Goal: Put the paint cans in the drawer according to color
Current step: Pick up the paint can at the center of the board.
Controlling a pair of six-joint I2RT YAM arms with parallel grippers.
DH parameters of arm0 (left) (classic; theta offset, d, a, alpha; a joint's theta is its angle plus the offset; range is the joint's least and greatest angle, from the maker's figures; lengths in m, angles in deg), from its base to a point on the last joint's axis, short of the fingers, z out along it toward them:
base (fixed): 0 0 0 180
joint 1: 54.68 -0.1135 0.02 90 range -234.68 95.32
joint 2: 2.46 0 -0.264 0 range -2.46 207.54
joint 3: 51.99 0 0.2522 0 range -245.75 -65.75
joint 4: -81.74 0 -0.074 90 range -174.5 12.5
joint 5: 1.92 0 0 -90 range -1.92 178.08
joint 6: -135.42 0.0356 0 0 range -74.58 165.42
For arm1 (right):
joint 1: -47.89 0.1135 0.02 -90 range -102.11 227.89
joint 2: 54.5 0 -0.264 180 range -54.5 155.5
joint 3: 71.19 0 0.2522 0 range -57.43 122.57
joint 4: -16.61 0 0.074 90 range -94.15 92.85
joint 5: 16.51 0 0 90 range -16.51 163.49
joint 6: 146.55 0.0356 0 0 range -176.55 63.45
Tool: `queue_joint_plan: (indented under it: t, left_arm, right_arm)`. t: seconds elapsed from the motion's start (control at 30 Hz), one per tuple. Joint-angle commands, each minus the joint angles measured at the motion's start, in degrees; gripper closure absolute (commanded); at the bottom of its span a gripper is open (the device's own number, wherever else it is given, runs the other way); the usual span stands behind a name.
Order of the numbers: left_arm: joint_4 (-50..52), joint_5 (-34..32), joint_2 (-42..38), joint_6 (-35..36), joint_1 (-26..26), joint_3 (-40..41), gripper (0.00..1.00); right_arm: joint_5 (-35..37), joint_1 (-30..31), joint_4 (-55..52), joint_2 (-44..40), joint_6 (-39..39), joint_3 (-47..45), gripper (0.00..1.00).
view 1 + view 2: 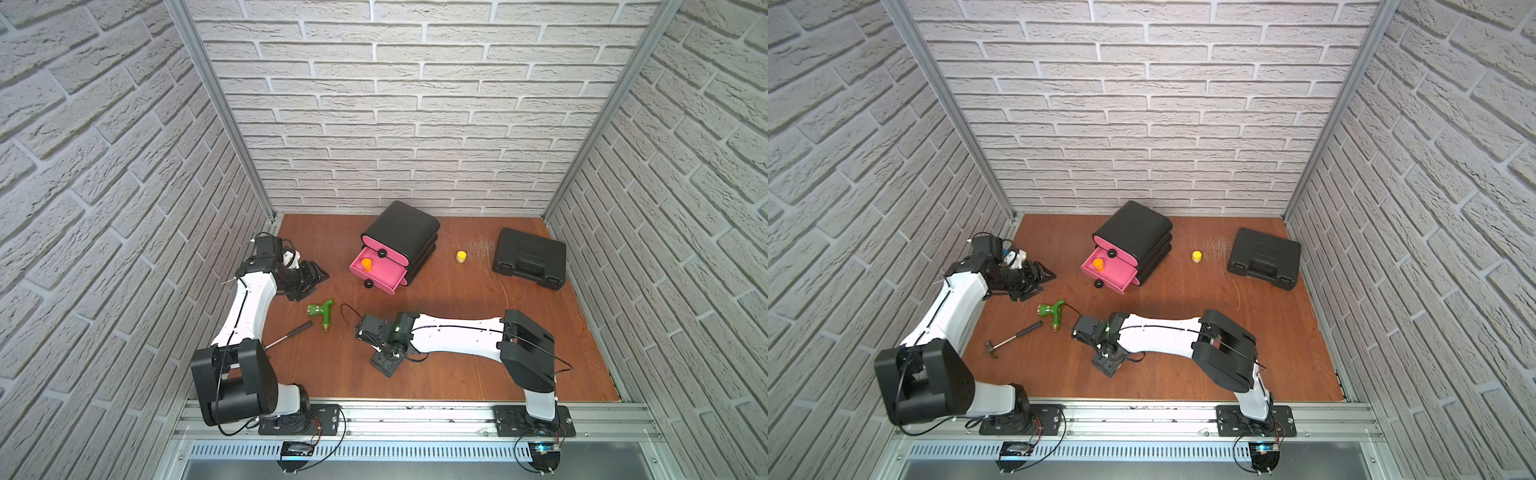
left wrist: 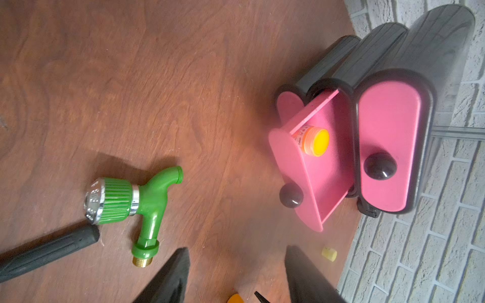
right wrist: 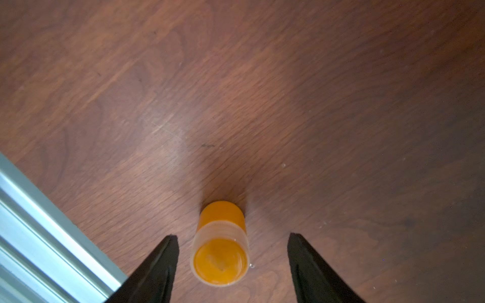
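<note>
The black cabinet stands at the far middle of the tabletop. Its top and bottom pink drawers are shut, and the middle drawer is pulled out. One orange-lidded jar stands upright in that drawer, at its left end. The left wrist view shows small print on the jar's side label, too blurred to read.

A yellow-lidded jar stands alone to the right of the cabinet, between it and a black case at the far right. No writing can be read on the case.

The right hand is low over the near middle of the tabletop, spread wide. A second orange jar sits between its fingers with a gap on each side. The jar's clear base faces the wrist camera.

The left hand is at the left, pointing toward the cabinet, wide and empty. A green tap and a hammer lie near it.
</note>
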Motion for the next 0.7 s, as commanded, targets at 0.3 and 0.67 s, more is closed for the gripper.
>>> queue_joint_plan:
  t: [0.3,0.67]
  left_arm:
    - [-1.54,0.71,1.31,2.04,-0.37,0.44,0.37]
    - [-3.4,1.83,1.49,1.32,-0.37,2.34,0.4]
  right_arm:
    - [-0.35,0.19,-1.79,1.87,0.41,1.52,0.48]
    - [1.4,-0.58,-3.08,-2.74,1.01,4.64,0.66]
